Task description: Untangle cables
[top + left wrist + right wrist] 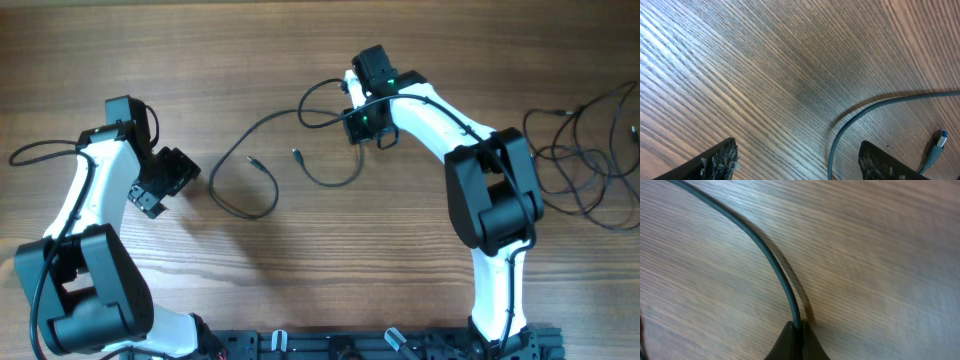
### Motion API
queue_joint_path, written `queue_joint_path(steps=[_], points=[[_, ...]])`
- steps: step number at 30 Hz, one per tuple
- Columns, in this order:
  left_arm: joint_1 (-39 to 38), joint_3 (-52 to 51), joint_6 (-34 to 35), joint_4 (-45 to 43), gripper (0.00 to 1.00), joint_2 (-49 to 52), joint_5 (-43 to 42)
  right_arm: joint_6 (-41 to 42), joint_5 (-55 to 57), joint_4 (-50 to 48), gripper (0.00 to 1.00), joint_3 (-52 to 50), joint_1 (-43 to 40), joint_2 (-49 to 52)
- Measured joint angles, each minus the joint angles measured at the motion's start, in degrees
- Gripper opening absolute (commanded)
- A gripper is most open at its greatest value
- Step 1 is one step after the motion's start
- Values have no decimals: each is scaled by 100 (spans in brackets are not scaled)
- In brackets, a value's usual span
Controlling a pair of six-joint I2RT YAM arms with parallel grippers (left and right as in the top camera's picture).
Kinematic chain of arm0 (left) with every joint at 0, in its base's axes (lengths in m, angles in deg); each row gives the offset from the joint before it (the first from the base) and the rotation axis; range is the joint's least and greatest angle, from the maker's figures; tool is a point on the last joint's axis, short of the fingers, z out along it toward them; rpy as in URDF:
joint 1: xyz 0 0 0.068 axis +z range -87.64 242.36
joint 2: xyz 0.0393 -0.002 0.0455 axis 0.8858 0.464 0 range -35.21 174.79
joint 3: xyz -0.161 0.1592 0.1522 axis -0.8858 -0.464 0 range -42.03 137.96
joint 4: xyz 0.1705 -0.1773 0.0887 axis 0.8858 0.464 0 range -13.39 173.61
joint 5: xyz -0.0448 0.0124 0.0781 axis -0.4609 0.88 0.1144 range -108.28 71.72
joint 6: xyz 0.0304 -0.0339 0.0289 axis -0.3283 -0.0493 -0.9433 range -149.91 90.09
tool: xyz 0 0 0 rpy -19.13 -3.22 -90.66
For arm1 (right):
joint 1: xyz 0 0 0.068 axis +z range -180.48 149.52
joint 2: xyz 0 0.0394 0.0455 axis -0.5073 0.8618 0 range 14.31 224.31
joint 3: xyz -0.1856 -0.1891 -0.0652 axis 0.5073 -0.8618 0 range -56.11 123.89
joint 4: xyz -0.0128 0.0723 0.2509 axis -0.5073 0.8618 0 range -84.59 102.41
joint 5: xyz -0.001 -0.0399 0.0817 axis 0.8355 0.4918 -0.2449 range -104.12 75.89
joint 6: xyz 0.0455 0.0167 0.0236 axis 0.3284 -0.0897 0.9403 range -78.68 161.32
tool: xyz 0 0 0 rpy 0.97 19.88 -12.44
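My right gripper [796, 340] is clamped on a thin black cable [771, 260] over the wooden table [880, 255]. My left gripper [797, 162] hangs, fingers apart, beside a cable bend [840, 132] and its plug [940, 140].

— Where do the cables lie?
— One thin black cable [240, 140] sprawls mid-tabletop [120, 50] in wide open curves. Its small plug ends [252, 158] lie near each other, not touching. An upper stretch is pinched in the right gripper [799, 330].
— The others?
— A loose, tangled bunch [585, 160] at the far right edge.
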Motion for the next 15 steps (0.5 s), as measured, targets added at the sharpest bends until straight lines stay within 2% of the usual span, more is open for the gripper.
queue_joint_path(steps=[4, 10, 15], points=[[0, 0, 0, 2, 81, 0, 0, 422, 258, 682, 4, -11, -452, -129], [0, 0, -2, 0, 80, -2, 2, 671, 828, 1161, 4, -39, -1878, -918], [0, 0, -2, 0, 80, -2, 0, 839, 304, 1228, 4, -39, -2570, -1679]])
